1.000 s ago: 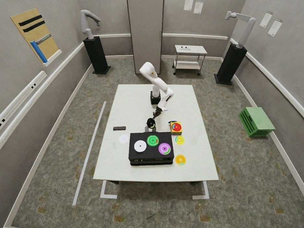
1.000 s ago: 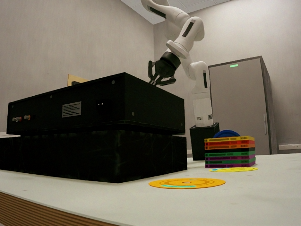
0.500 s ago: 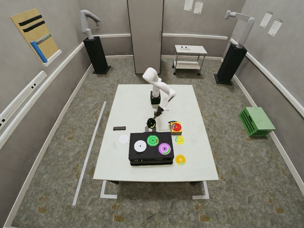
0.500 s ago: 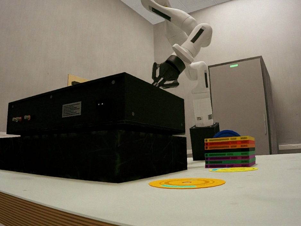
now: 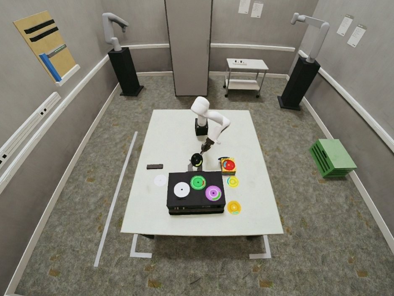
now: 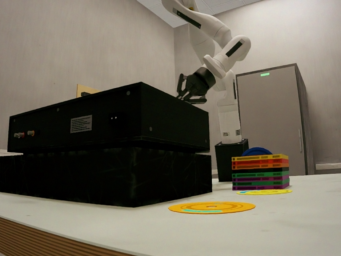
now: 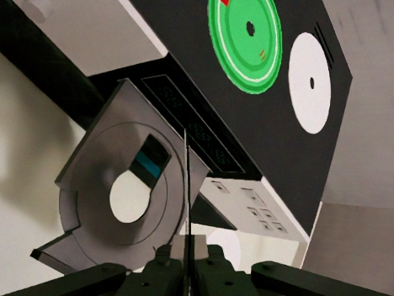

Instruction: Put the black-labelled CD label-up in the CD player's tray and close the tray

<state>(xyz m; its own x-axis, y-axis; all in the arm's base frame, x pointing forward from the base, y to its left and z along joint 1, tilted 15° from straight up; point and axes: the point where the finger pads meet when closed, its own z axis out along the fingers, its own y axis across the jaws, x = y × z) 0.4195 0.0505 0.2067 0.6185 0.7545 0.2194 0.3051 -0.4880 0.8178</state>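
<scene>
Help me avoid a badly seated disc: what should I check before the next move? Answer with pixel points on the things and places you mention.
1. Tray (image 5: 190, 167) (image 7: 122, 92) is out of the player (image 5: 197, 200) (image 6: 82, 118) (image 7: 274, 126): ok.
2. Round recess (image 7: 93, 168) has no disc in it: ok.
3. Tool (image 5: 201, 153) (image 6: 180, 98) (image 7: 190, 255) grips the black CD (image 5: 197, 160) (image 7: 188, 189) only by its edge: ok.
4. Black CD is level, ready to lower: not ok; it is steeply tilted to the tray.
5. Black CD's label side can be seen from above: ok; its yellow-green mark shows in the top view.
6. Grip is firm enough not to slip: cannot tell.

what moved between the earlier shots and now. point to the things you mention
In the exterior view the gripper (image 5: 201, 154) (image 6: 180, 98) (image 7: 190, 255) has shifted right and slightly down, tipping flatter; the arm's upper bend has swung toward the player (image 5: 173, 178) (image 6: 101, 103) (image 7: 269, 126) in the top view. The black CD (image 5: 194, 156) (image 7: 188, 189) stays gripped at its edge, barely shifted. Nothing was newly grasped or released. The player and case stack (image 5: 223, 172) (image 6: 247, 175) stayed put.
</scene>
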